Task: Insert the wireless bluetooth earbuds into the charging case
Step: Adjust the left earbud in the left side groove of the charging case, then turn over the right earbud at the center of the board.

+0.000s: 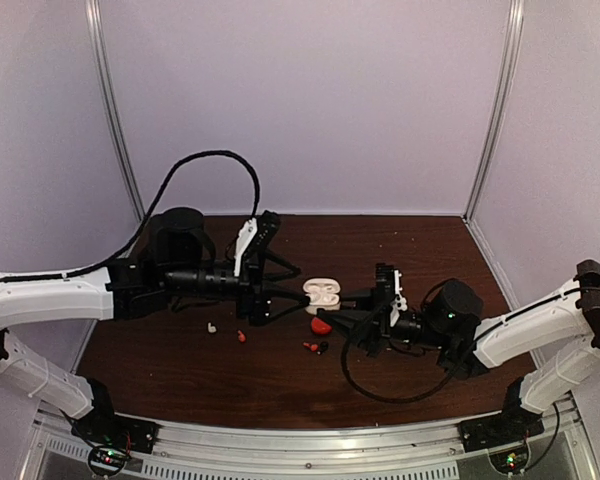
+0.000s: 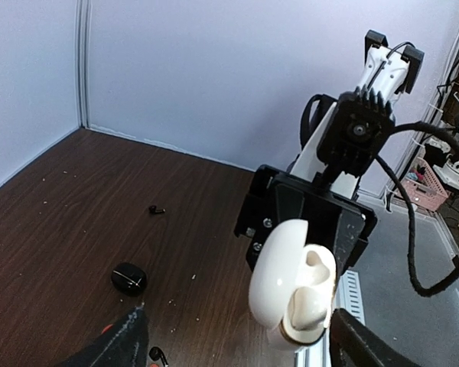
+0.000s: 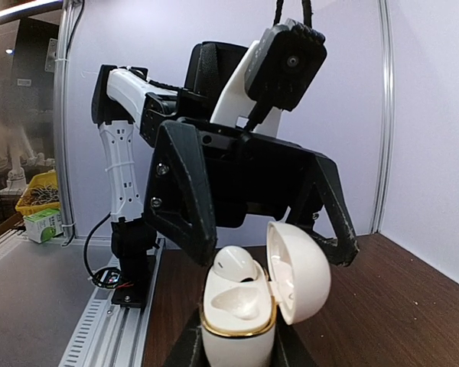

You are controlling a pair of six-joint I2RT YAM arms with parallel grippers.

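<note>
My right gripper [image 1: 358, 300] is shut on the base of an open white charging case [image 1: 322, 294] and holds it upright above the table. In the right wrist view the case [image 3: 237, 306] has its lid swung open to the right. One white earbud [image 3: 235, 264] sits in the far slot, and the near slot is empty. My left gripper [image 1: 302, 290] is open wide, with its fingers [image 3: 185, 191] on either side of the case and not touching it. The case also shows in the left wrist view [image 2: 287, 275].
On the table lie a red case [image 1: 321, 325], a white earbud [image 1: 211, 328], a red earbud [image 1: 241, 337], and a red and a black earbud [image 1: 315, 347]. The left wrist view shows a black case [image 2: 128, 277] and a black earbud [image 2: 156, 209].
</note>
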